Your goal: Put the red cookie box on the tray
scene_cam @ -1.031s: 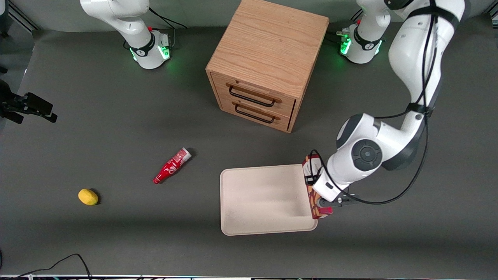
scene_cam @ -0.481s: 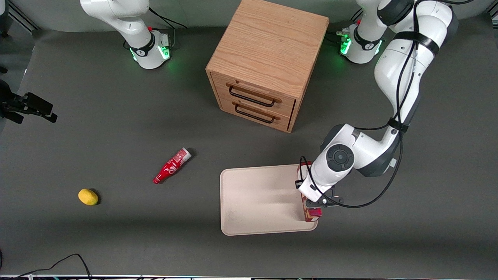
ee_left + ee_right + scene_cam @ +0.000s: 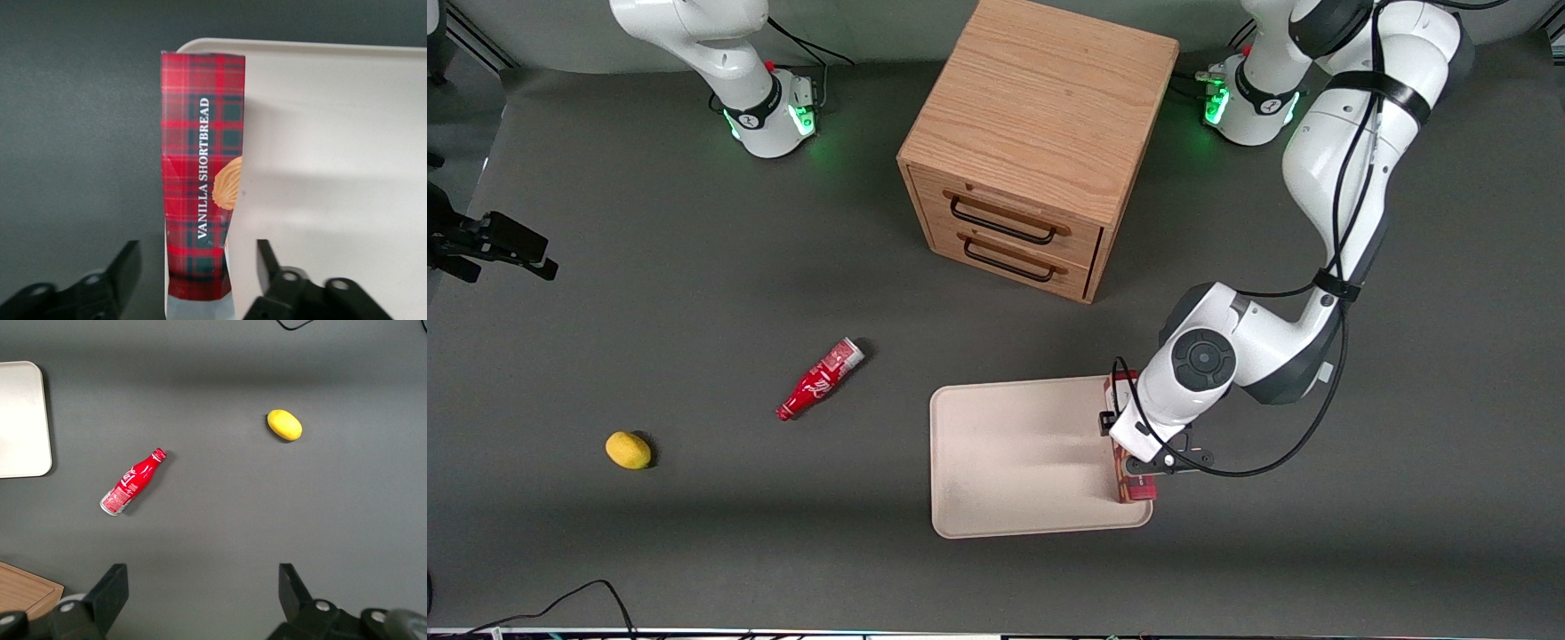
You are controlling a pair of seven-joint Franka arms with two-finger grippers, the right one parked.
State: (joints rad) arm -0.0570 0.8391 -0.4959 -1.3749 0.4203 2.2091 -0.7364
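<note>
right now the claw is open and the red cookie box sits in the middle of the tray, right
Not the middle. The front view shows the red cookie box along the tray's edge toward the working arm's end. The claw is indeed open, fingers clear of the box.

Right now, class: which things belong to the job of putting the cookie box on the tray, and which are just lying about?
Job: red cookie box, tray, open end effector straddling the box.
Lying about: red bottle, yellow fruit, wooden drawer cabinet.

red cookie box (image 3: 200, 193) on tray (image 3: 1014, 462) edge toward working arm, gripper (image 3: 198, 280) jaws apart, straddling it
</note>
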